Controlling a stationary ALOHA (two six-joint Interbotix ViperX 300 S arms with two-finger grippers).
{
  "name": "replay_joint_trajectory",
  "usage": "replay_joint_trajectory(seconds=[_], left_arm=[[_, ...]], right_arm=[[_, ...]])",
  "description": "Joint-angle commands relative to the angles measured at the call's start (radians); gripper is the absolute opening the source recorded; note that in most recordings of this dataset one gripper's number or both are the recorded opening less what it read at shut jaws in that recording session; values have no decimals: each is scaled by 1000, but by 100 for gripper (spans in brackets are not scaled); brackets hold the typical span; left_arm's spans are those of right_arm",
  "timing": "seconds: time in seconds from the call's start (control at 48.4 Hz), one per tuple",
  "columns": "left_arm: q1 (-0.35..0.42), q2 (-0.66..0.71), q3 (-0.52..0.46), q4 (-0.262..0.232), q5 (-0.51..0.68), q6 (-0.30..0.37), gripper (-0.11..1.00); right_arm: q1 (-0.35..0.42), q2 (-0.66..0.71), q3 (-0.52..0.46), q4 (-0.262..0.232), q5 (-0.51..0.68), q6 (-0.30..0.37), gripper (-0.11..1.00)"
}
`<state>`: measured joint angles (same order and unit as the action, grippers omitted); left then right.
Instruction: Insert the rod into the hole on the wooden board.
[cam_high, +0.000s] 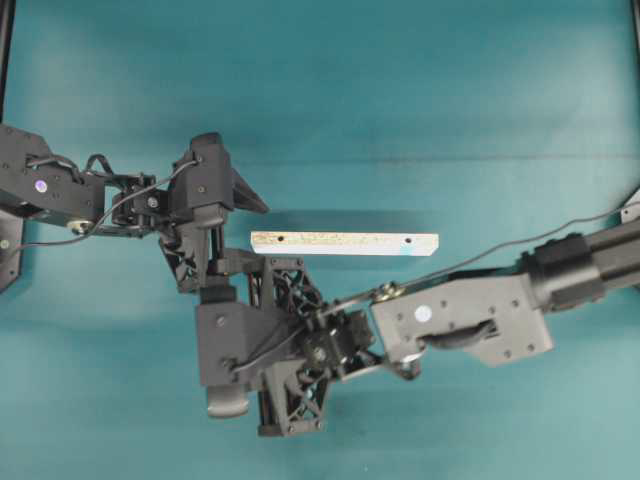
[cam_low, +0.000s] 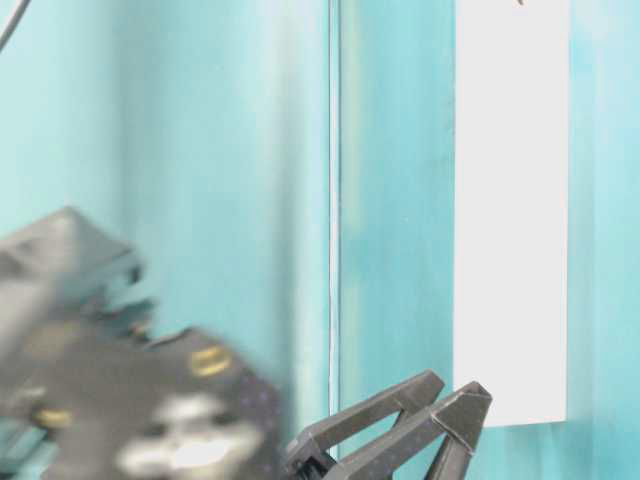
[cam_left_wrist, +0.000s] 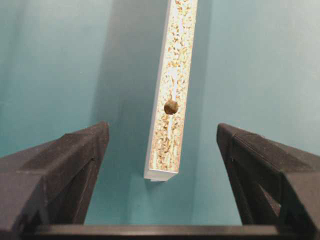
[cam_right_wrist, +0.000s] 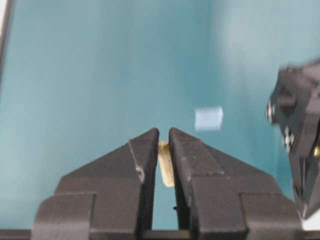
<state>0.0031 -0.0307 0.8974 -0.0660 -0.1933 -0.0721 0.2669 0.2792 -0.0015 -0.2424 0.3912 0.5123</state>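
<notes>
Your right gripper (cam_right_wrist: 163, 145) has its jaws clenched on the short cream-beige cylindrical rod (cam_right_wrist: 165, 167); your left gripper (cam_left_wrist: 162, 150) has its jaws released, flanking the long pale speckled wooden board (cam_left_wrist: 172, 95).

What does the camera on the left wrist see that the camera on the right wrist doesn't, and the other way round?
Only the left wrist view shows the wooden board, its speckled face and one dark hole, lying ahead of the wide-open left gripper.

Only the right wrist view shows the rod, pinched in the right gripper, and a pale-blue tape square on the table.

Both show black gripper fingers over the teal table.
</notes>
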Motion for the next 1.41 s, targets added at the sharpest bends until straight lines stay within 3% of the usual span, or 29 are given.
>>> replay_joint_trajectory(seconds=[0.0, 0.186, 0.393, 1.137, 1.385], left_arm=[[-3, -12, -17, 0, -6, -5, 94], [-3, -12, -17, 2, -6, -5, 92], [-3, -12, -17, 2, -6, -2, 81], [2, -6, -25, 2, -8, 9, 79], [0, 103, -106, 3, -8, 8, 79]], right_arm=[[-14, -75, 29, -3, -109, -2, 12], [-29, -114, 95, -2, -241, -3, 12], [-46, -147, 123, -5, -241, -6, 12], [-112, -262, 244, -9, -247, -11, 12], [-123, -264, 250, -9, -249, -14, 12]])
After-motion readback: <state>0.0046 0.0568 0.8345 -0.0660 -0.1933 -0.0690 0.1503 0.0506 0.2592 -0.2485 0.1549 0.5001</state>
